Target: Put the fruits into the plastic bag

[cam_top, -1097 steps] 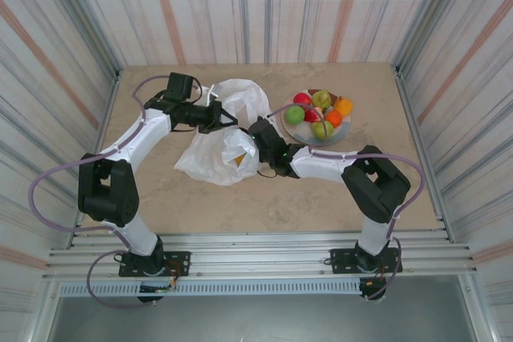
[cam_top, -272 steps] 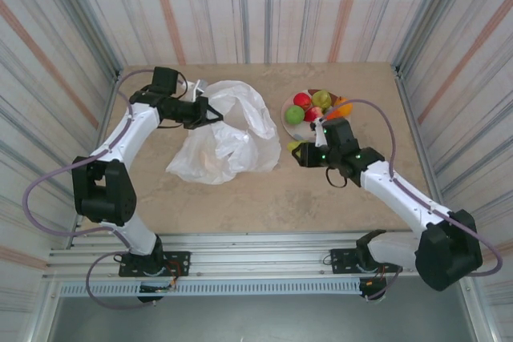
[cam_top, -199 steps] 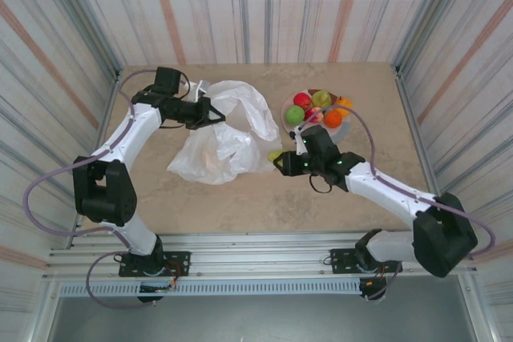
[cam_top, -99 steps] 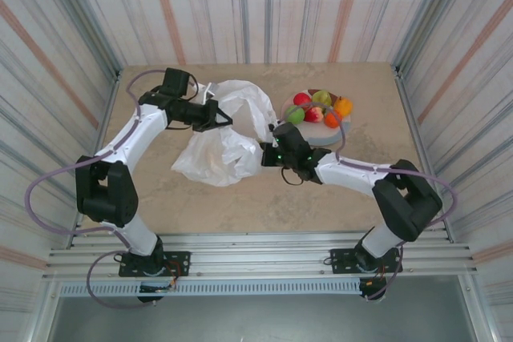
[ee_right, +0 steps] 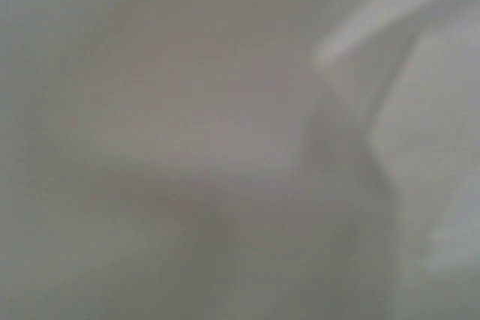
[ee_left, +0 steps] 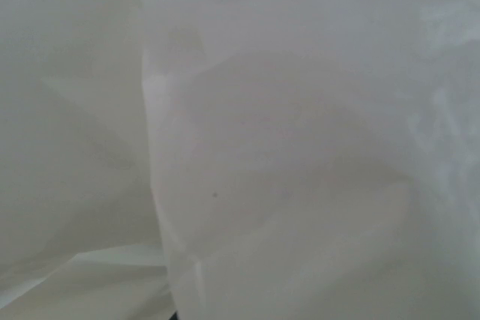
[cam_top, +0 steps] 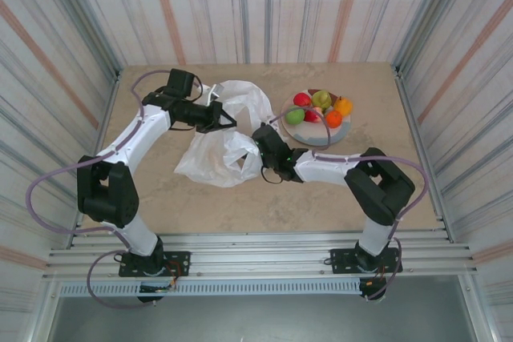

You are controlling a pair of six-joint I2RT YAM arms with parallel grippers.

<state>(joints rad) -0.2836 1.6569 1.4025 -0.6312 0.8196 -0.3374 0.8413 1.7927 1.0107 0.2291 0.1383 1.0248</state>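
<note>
Materials | plastic bag (cam_top: 216, 158): thin wrinkled white film | fruits (cam_top: 295, 116): round, glossy

Six fruits (cam_top: 312, 115) are counted on one plate (cam_top: 317, 138): two are green, two red and two orange. One bag (cam_top: 215, 156), one table (cam_top: 337, 211) and two arms (cam_top: 138, 135) are also counted.

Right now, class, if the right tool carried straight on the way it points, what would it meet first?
The plastic bag. From above, the right tool points left at the bag's right edge, and its wrist camera shows white film close up. Whether it touches the film yet, I cannot tell.
</note>
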